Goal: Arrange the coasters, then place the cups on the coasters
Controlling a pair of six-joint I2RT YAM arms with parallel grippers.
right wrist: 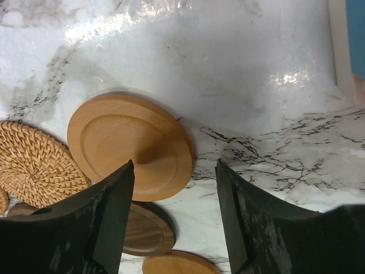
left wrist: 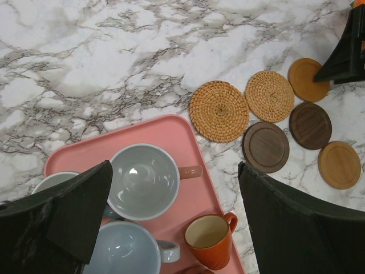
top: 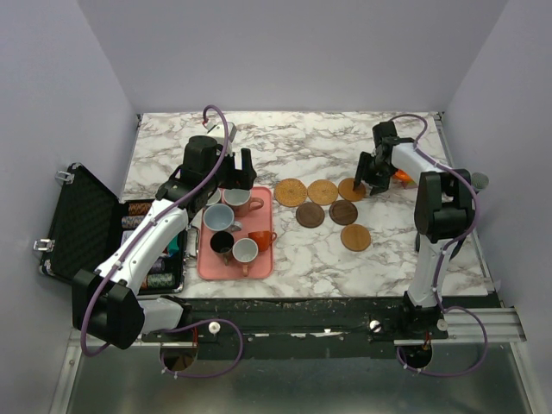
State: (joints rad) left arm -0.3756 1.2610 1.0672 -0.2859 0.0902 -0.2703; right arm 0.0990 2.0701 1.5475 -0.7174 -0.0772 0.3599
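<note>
Several coasters lie flat right of the pink tray [top: 263,259]: two woven ones [top: 291,191] [top: 323,191], two dark wooden ones [top: 310,215] [top: 343,212] and two light wooden ones [top: 352,189] [top: 355,237]. My right gripper [right wrist: 174,165] stands open low over the far light coaster [right wrist: 131,145], its left finger above the disc and nothing held. Several cups stand on the tray: pink [left wrist: 144,181], pale blue [left wrist: 122,251], orange [left wrist: 211,240], black [top: 222,242] and grey-white [top: 245,250]. Above the tray my left gripper [left wrist: 175,168] hangs wide open and empty.
An open black case [top: 82,220] with small items lies on the table's left edge. A small orange object [top: 401,175] sits just behind the right gripper. The table's right edge [right wrist: 339,51] runs close to the right arm. Grey walls enclose the back and sides.
</note>
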